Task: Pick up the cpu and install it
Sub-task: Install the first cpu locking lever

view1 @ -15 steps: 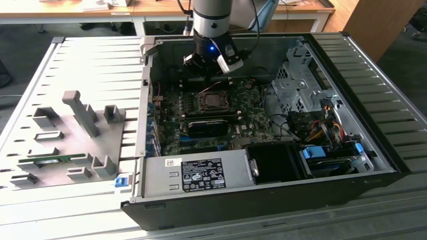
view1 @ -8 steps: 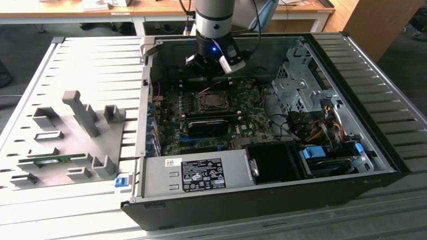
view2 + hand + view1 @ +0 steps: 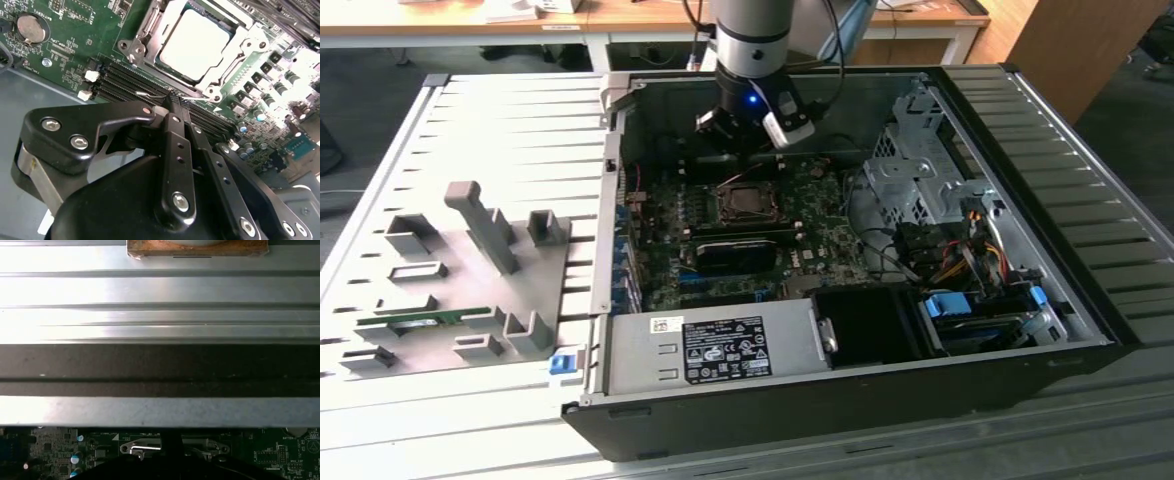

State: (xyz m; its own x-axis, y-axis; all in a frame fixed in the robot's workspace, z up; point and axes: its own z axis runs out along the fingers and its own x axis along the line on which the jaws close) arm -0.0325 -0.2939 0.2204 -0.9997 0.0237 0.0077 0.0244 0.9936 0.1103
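End effector [image 3: 171, 97] is down inside the computer case [image 3: 854, 400], upper centre of the exterior view. In the second wrist view its fingers [image 3: 175, 145] are pressed together w/ nothing visible between them, so it reads as closed and empty.

The cpu [image 3: 192, 42] is already lying in the socket: silver top up, the hinged metal frame [image 3: 142, 35] open around it. The fingertips sit just beside the socket, right over the memory slots [image 3: 125, 82] and near a thin wire lever [image 3: 150, 93].

Judged from that, pick-up and placement look done, and the step in hand is the securing end of the install. Work this close calls for small, careful motion: lever, frame and chip sit tight together, and a bump could unseat the cpu.

Hard to make out:
- whether the tips touch the lever or just hover, can't tell
- whether the cpu sits fully flat; glare washes out its top
- the first wrist view gives mostly slatted tabletop [image 3: 160, 290] and case wall, w/ a sliver of the frame beyond
- in the exterior view the arm blocks the board area behind the socket
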